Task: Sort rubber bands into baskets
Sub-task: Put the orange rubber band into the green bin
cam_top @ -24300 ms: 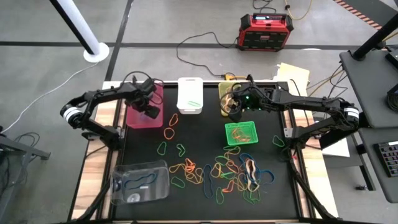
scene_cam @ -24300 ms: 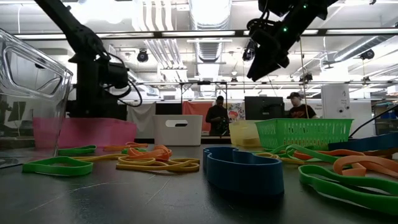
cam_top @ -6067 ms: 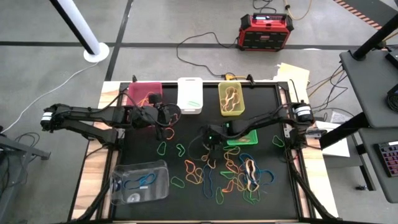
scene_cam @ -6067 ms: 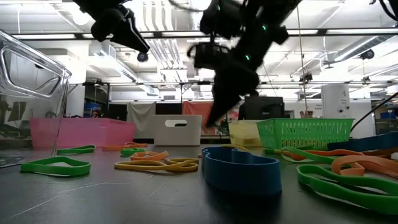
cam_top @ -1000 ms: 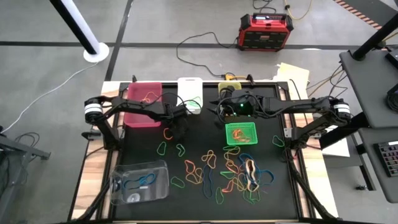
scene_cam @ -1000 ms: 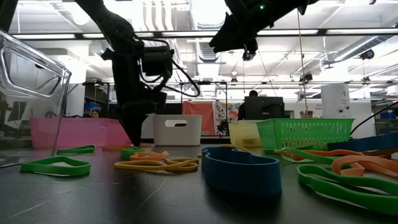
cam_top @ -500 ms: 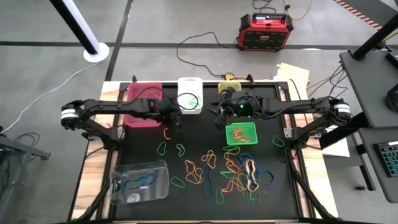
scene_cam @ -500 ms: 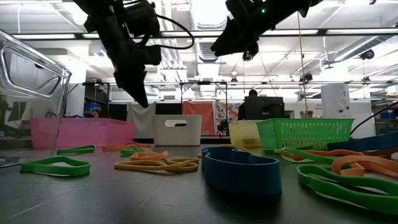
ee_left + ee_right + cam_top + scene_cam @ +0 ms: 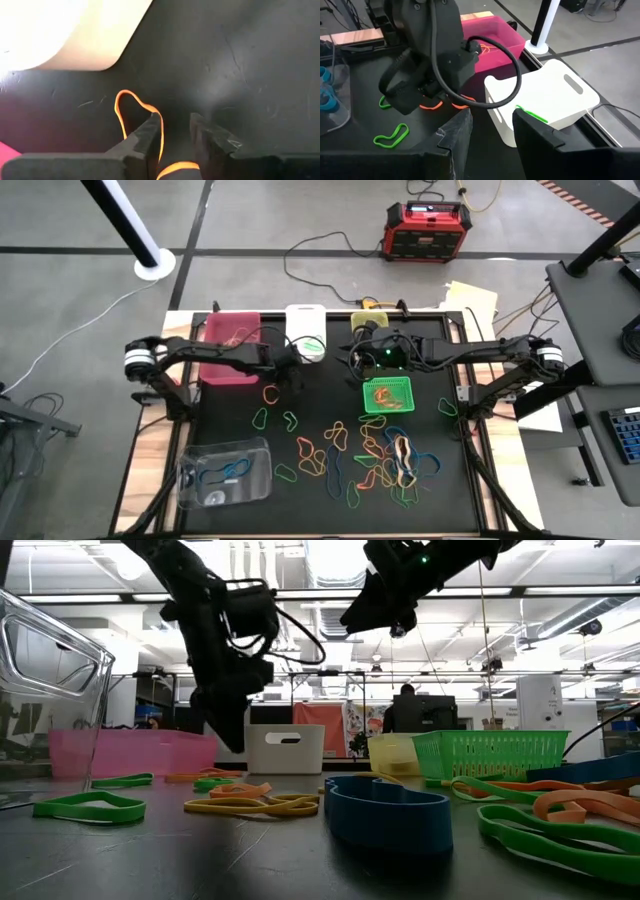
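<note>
Rubber bands (image 9: 365,455) lie scattered on the black table (image 9: 450,500), mostly in a tangled pile toward the front right: thin floppy loops in orange, yellow, green, blue and red, flattened into irregular squashed shapes. A few green (image 9: 259,418) and orange (image 9: 270,393) ones lie apart nearer the left arm.

Baskets: pink basket (image 9: 231,352) back left with an orange band inside, white basket (image 9: 306,335) back middle with a green band in it, yellow-green basket (image 9: 365,330) back right and largely covered by the right arm, small green mesh basket (image 9: 387,395) with orange/yellow bands inside, clear basket (image 9: 225,472) front left holding blue bands.

Left gripper (image 9: 175,135) is low over the bare table just in front of the white basket, fingers partly apart with a narrow gap. An orange band loops beside and under one finger (image 9: 150,132); cannot tell if it is gripped or just lying there.

Right gripper (image 9: 492,132) hangs raised over the table between the white basket and the green mesh basket, fingers about half open, nothing between them.

Low view: thick-looking blue (image 9: 385,808), green (image 9: 90,806) and yellow (image 9: 250,805) bands lie flat in the foreground.
</note>
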You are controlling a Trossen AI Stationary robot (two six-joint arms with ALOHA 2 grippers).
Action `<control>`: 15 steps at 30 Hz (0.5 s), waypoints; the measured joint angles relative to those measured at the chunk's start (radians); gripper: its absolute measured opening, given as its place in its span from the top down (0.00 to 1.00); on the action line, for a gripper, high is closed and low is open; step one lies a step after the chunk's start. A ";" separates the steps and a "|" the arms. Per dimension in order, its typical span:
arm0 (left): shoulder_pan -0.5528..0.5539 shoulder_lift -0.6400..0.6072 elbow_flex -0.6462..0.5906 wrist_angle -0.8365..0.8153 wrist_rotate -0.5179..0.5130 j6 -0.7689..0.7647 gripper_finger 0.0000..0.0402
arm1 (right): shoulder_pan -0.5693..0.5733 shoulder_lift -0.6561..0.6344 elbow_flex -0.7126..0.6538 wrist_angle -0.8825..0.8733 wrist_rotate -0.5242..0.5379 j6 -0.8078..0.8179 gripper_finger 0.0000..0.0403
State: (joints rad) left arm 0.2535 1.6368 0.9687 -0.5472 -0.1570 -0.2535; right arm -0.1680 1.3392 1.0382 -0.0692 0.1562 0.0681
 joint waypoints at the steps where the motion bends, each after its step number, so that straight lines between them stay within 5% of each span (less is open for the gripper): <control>1: 0.000 0.006 0.001 0.000 -0.001 0.000 0.76 | 0.000 0.000 0.000 0.000 -0.001 0.000 0.65; 15: 0.000 0.097 0.002 -0.062 -0.083 -0.062 0.73 | 0.000 0.000 0.000 0.001 0.000 0.002 0.65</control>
State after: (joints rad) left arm 0.2535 1.7340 0.9703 -0.6097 -0.2402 -0.3157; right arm -0.1680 1.3392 1.0378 -0.0685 0.1558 0.0704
